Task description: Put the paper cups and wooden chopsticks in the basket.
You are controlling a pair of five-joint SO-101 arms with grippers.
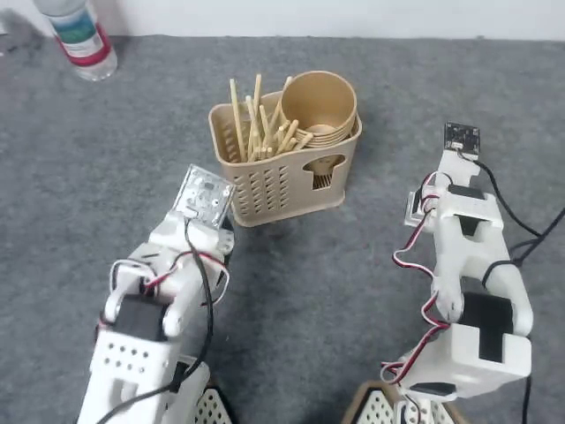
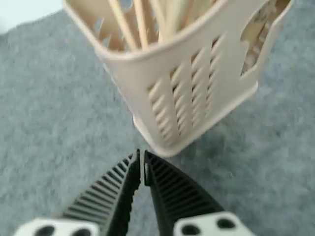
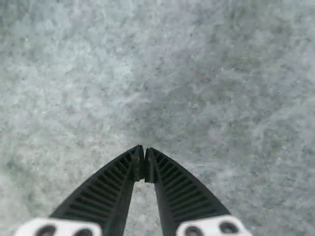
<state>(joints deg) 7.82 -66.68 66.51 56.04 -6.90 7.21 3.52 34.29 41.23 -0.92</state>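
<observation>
While your left gripper (image 2: 141,164) hangs low over the grey mat (image 1: 371,265), just short of the basket (image 2: 197,93), its jaws are pressed together tip to tip with nothing between them. Look at your left wrist view: the slotted wall of the basket is right in front of those black fingers (image 2: 172,191), close but not touching. Over on the other side, your right gripper (image 3: 144,157) points down at bare mat, well apart from the basket, and its jaws are closed on nothing too.

From the high view, the basket stands upright toward the far middle of the mat. The paper cups (image 1: 320,104) sit nested in one stack inside it, on the side nearer your right arm (image 1: 463,256), the top cup's mouth tilted up. The wooden chopsticks (image 1: 260,128) stand bundled in the basket beside the cups, on your left arm's side, fanning out well above the rim. A plastic bottle (image 1: 81,35) stands at the far left corner of the mat
</observation>
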